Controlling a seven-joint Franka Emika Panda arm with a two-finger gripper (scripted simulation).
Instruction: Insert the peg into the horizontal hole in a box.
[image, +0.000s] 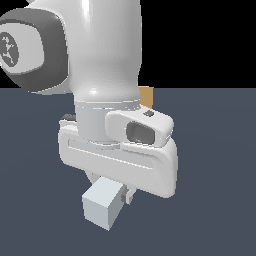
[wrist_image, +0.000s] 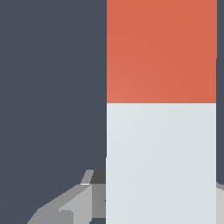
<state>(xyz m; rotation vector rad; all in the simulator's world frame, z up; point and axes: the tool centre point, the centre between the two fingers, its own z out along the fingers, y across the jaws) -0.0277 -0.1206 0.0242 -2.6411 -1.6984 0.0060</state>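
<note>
The arm fills most of the exterior view, its white wrist and hand body hanging low over the dark grey worktop (image: 215, 215). Beneath the hand, the tool (image: 112, 192) is closed on the peg (image: 102, 204), whose pale grey square end juts out toward the camera just under the hand. A grey finger (image: 126, 196) shows pressed to the peg's side on the exterior view's right; the other finger is hidden behind the peg.

In the wrist view the peg (wrist_image: 161, 131) runs away from the camera, pale grey on the near half and red-orange on the far half.

Only a tan corner of the box (image: 147, 96) peeks out behind the arm, at the far side of the worktop. Its hole is not visible.
</note>
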